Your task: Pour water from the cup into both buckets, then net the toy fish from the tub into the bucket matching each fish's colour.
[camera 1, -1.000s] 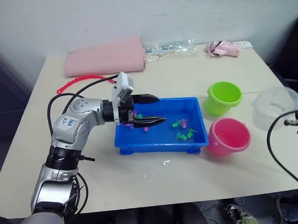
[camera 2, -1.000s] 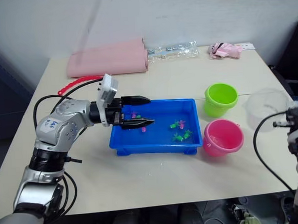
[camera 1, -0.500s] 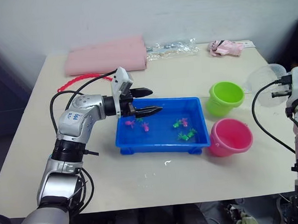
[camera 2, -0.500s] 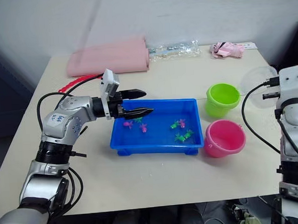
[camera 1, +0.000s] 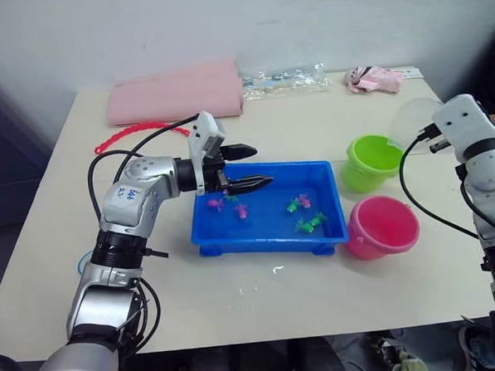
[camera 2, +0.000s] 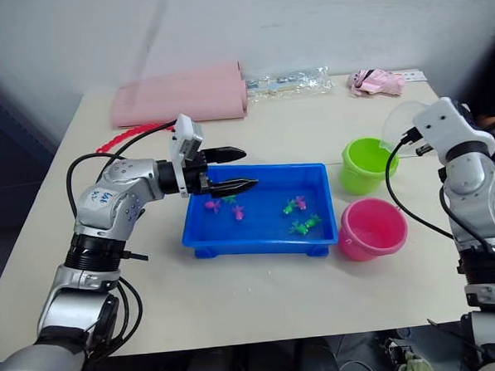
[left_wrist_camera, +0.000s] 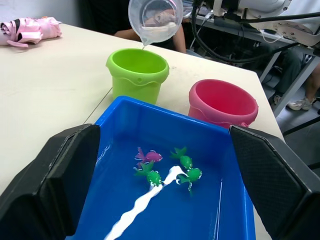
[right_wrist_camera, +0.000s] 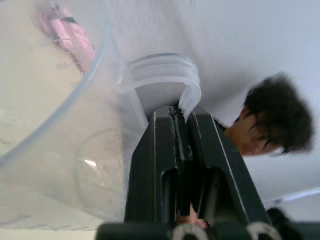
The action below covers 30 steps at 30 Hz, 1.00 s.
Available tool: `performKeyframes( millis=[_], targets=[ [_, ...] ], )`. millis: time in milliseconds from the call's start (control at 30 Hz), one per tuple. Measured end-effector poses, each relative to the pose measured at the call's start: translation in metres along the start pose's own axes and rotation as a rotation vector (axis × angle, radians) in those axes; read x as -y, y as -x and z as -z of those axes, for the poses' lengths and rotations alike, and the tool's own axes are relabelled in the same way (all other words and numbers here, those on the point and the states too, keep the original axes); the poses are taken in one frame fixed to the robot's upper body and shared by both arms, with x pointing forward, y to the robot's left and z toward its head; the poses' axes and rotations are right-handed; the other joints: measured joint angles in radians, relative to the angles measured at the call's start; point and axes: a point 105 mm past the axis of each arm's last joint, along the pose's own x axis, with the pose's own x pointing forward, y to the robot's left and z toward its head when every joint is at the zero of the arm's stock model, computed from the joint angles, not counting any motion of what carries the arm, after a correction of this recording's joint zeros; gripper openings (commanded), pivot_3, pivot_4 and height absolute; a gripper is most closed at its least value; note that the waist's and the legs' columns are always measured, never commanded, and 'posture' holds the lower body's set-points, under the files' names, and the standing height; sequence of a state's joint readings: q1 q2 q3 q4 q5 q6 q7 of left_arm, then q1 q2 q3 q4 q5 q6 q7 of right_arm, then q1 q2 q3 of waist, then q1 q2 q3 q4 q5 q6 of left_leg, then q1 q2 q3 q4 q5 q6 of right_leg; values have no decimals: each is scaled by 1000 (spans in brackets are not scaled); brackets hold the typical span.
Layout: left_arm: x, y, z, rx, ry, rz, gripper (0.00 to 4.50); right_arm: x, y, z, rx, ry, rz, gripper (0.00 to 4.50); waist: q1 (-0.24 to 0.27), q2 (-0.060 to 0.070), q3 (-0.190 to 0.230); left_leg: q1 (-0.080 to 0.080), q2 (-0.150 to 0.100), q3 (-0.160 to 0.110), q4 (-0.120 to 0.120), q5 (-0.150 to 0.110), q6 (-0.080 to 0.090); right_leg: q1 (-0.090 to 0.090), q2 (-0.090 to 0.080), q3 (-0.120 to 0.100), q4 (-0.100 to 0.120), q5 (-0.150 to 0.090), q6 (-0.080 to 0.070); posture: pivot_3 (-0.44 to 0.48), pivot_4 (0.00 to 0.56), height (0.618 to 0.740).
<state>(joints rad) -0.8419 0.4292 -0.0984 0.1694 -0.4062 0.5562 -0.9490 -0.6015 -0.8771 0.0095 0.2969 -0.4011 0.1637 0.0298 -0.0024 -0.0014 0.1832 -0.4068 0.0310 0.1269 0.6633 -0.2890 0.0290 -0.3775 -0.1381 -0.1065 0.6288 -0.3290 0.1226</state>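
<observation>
Left wrist view | my right gripper (right_wrist_camera: 181,117) clamps cup (left_wrist_camera: 153,20) tipped above green bucket (left_wrist_camera: 137,74) | left gripper (camera 1: 245,168) open over tub (camera 1: 271,234) | step: first pour; next: let go of cup

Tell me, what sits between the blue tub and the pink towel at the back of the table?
Mostly bare tabletop; the left gripper and its black cable cross that stretch between the blue tub and the pink towel. The head views show it.

Far edge of the table (camera 1: 311,132): folded pink cloth (camera 1: 175,97), clear plastic bag (camera 1: 283,80), crumpled pink item (camera 1: 373,78) (nature unclear). Red beaded strip (camera 1: 133,135) lies before the cloth.
</observation>
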Motion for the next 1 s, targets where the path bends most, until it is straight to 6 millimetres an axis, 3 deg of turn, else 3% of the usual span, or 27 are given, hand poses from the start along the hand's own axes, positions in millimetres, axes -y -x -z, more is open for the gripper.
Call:
performKeyframes(
  millis=[300, 667, 767, 900, 1000],
  targets=[
    [0, -4, -4, 13, -11, 1, 4500, -9, -5, -34, 226, 442, -15, 39, -3, 0, 0, 0, 0, 0, 0, 0, 0, 0, 0, 0, 0, 0, 0, 0, 150, 738],
    [-2, -2, -5, 21, -11, -11, 4500, -15, -4, -35, 288, 547, -9, 39, -2, 0, 0, 0, 0, 0, 0, 0, 0, 0, 0, 0, 0, 0, 0, 0, 150, 738],
    [-1, -2, -6, 21, -13, -5, 4500, -8, -4, -33, 276, 486, 8, 39, -1, 0, 0, 0, 0, 0, 0, 0, 0, 0, 0, 0, 0, 0, 0, 0, 150, 738],
    [6, -3, -8, 31, -44, 42, 4500, 15, -1, -9, 121, 93, 101, 39, 4, 0, 0, 0, 0, -1, 0, 0, 0, 2, 1, -2, -1, 0, 0, 0, 150, 738],
    [18, -4, -14, 58, -65, 104, 4500, 14, 14, 17, 12, -122, 97, 39, 6, 0, 0, 0, 0, -2, 0, 0, 0, 2, 1, -1, -1, 0, 0, 0, 150, 738]
  ],
)
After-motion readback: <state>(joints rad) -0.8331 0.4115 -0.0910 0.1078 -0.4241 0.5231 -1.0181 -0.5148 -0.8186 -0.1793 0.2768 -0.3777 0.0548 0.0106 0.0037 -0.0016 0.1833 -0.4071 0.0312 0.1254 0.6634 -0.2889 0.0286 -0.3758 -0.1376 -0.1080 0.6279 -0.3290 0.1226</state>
